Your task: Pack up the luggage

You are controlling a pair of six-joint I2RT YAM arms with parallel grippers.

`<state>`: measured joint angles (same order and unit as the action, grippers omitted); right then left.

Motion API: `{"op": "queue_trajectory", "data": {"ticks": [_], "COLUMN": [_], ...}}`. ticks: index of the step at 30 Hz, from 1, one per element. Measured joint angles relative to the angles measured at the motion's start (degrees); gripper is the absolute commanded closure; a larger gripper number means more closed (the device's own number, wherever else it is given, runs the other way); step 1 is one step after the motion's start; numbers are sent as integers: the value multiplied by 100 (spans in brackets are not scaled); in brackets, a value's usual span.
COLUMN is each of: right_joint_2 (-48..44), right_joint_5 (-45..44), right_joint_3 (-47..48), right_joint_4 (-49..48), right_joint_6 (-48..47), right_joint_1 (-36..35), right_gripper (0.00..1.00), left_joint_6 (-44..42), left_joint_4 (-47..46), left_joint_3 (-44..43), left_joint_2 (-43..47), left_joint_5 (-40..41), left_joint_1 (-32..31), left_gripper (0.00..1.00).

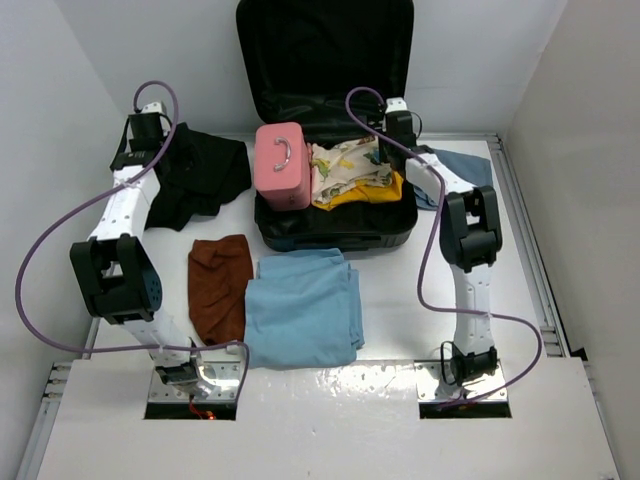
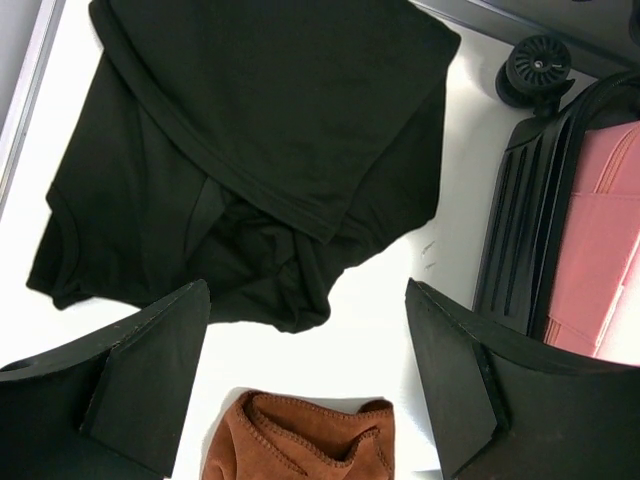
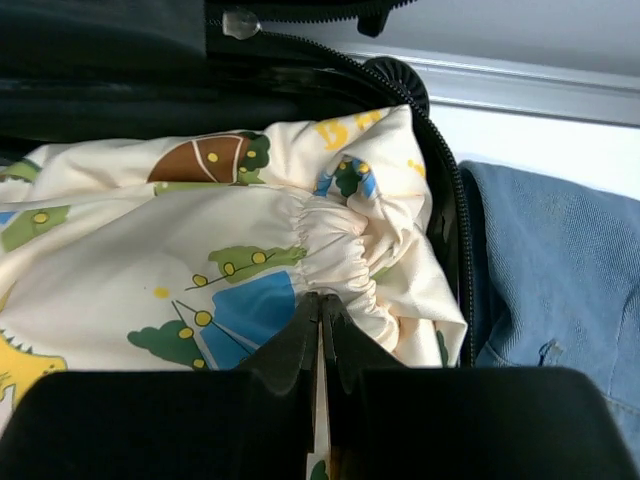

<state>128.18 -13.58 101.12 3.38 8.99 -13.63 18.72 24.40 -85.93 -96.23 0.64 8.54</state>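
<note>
Pinching printed cloth [image 3: 200,250] in the closed right gripper [image 3: 320,300] over the right end of the open luggage [image 1: 330,237] at the table's [image 1: 400,300] far edge, left gripper [image 2: 307,292] spread wide above a black garment [image 2: 250,130] just beyond its left side.

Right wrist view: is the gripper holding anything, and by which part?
The right gripper is shut on the printed cream garment lying in the luggage, pinching a fold just below its gathered elastic edge.

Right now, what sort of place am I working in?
Probably a lab robot cell, not a home: plain white walls box in a white table, with a suitcase and folded clothes staged for packing.
</note>
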Motion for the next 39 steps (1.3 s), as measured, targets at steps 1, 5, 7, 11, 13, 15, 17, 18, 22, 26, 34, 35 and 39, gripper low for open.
{"op": "queue_trajectory", "data": {"ticks": [1,5,7,11,13,15,17,18,22,26,34,35,39], "right_joint_2": [81,387,573,839,859,822,664,498,-273,-1303,-2234,-2087,-1075], "right_joint_5": [-22,-83,-46,120,197,258,437,562,1244,1539,452,420,481], "right_joint_3": [125,680,931,1110,1110,1073,841,647,221,68,-44,-37,74], "right_joint_4": [92,573,787,1054,1141,1156,1108,1084,1318,1266,815,866,1285], "right_joint_6": [2,90,173,339,382,417,433,463,752,1029,785,772,866], "right_joint_1": [0,0,0,13,20,39,48,72,214,496,1014,1060,1250], "right_gripper": [96,98,98,98,96,84,72,60,45,42,36,33,29], "left_joint_6": [0,-2,-7,-35,-46,-48,-52,-52,-66,-68,-63,-63,-63], "left_joint_4": [0,7,13,31,33,37,42,42,42,42,-13,-15,-17], "left_joint_3": [-17,-48,-63,-72,-79,-83,-83,-87,-92,-92,-87,-85,-92], "left_joint_2": [-24,-87,-125,-186,-216,-238,-240,-240,-240,-240,-240,-240,-240], "left_joint_5": [7,35,44,55,61,57,42,33,-66,-184,-269,-264,-219], "left_joint_1": [0,0,0,0,0,0,0,0,-39,-94,-111,-111,-114], "left_gripper": [16,16,16,16,16,15,15,15,14,14,14,14,13]}}
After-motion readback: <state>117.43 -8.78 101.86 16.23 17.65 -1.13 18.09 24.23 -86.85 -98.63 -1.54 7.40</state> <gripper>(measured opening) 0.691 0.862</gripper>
